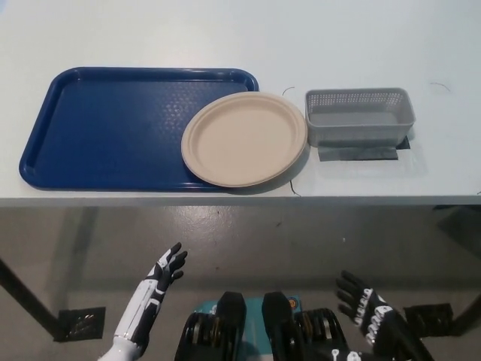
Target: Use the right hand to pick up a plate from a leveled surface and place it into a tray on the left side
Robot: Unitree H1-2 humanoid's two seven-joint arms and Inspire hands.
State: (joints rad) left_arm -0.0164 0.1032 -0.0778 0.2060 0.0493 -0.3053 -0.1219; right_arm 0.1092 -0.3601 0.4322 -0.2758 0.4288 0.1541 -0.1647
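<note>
A beige paper plate lies on the white table, its left part overlapping the right end of the blue tray and its right part resting on the table top. My black right hand is low at the bottom right, below the table's front edge, open with fingers spread and holding nothing. My white left hand rests at the lower left, also below the table edge, open and holding nothing. Both hands are far from the plate.
A grey mesh basket stands just right of the plate on a dark mat. The table's front edge runs across the middle of the view, with floor beneath.
</note>
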